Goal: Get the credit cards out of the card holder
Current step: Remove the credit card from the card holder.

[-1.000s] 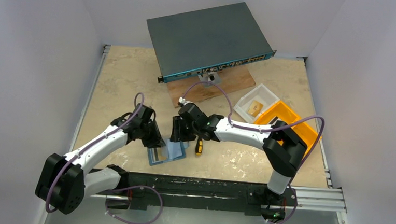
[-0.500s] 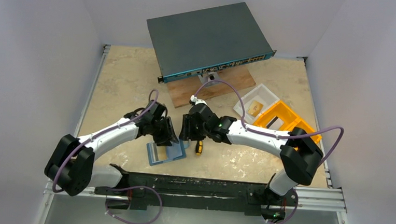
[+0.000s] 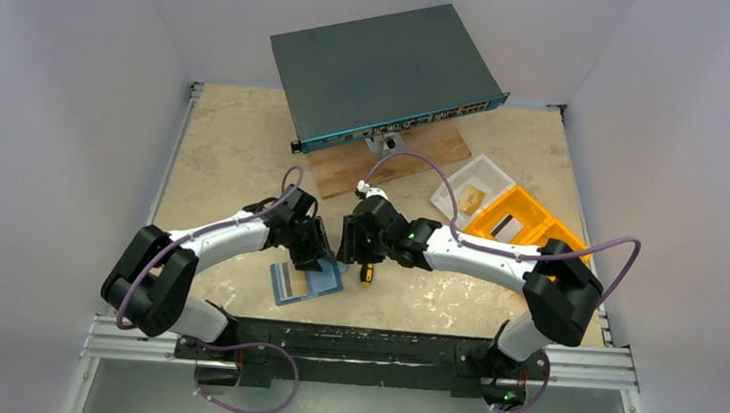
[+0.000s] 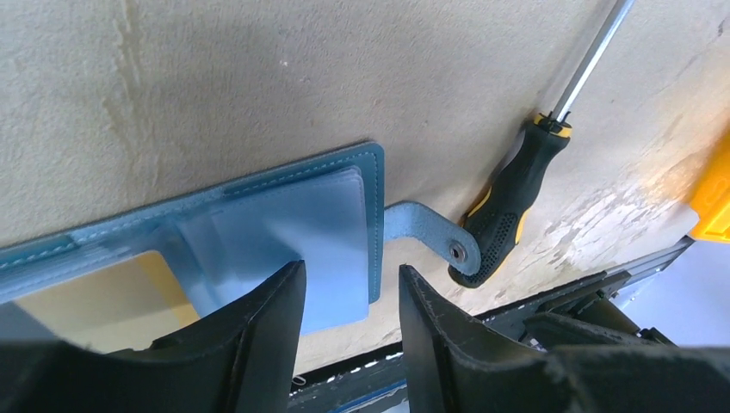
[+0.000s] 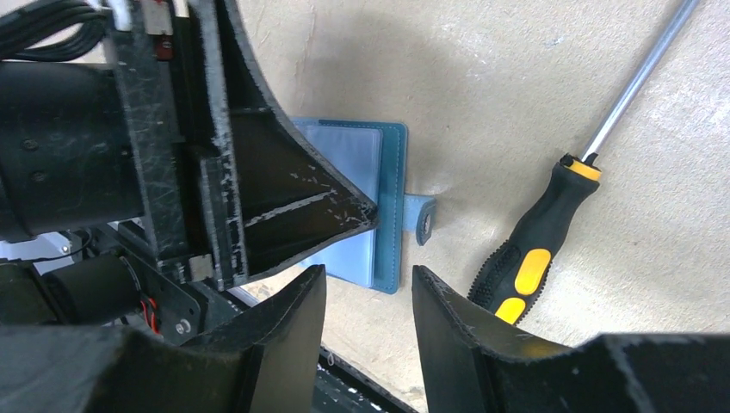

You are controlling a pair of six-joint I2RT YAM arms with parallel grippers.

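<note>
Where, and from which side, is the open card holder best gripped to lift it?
Probably the snap strap: the card holder lies open and flat on the table, so its edges give little purchase, while the strap sticks out past the stitched edge. Come from above, pinching across the strap's width, keeping clear of the screwdriver handle close beside it.

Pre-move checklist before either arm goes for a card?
1. Card holder open, flat on table: ok.
2. Left end effector open, empty: ok.
3. Right end effector open, empty: ok.
4. Card edge exposed for gripping: cannot tell; a tan patch and grey and whitish strips show inside.
5. Screwdriver clear of strap: cannot tell; it lies close beside it.
6. Arm spacing: not ok, likely; both end effectors crowd the holder.
</note>
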